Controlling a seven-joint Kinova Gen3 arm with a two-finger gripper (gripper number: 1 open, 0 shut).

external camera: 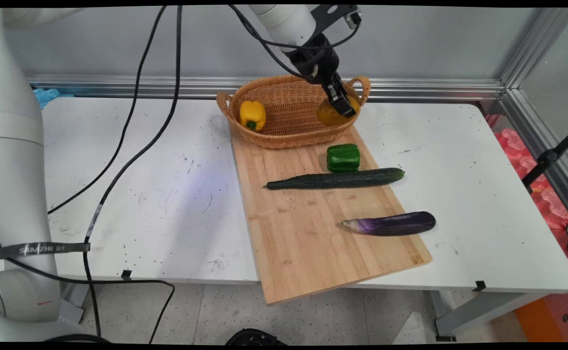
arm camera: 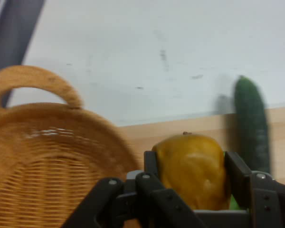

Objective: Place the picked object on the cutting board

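Main view: fixed, above the table's (external camera: 458,160) near side, angled down toward the far wall, whole table in frame. Hand view: rides the end effector (arm camera: 192,190), close in, looking along its fingers. Both views share the basket (external camera: 288,131) (arm camera: 47,171), cucumber (external camera: 337,179) (arm camera: 251,128) and cutting board (external camera: 313,233) (arm camera: 180,130).

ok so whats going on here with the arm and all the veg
The claw is shut on an orange pepper, holding it over the right end of the wicker basket. A yellow pepper already lies in the basket. A green pepper, cucumber and eggplant lie on the cutting board.
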